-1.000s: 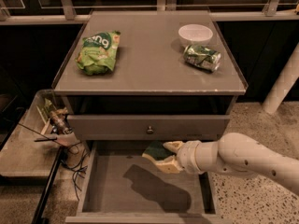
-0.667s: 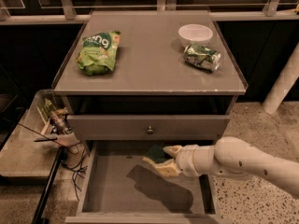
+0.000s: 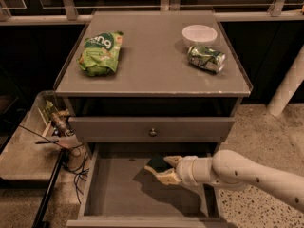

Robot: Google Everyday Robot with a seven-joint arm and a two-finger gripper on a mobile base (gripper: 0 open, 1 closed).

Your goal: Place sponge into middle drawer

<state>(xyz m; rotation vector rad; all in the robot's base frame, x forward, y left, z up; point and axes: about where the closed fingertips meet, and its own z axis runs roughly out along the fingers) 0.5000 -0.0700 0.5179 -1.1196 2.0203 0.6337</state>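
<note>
I see the sponge (image 3: pixel 155 164) (dark green face up) gripped in my tool (image 3: pixel 164 170), which is clamped tight on it above the open middle drawer (image 3: pixel 118 190), toward the drawer's back.

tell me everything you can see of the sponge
The sponge is a small block with a dark green scouring top and pale yellow foam at its lower edge. It is clamped in the gripper and hangs above the floor of the open middle drawer, touching nothing else and casting a shadow there.
</note>
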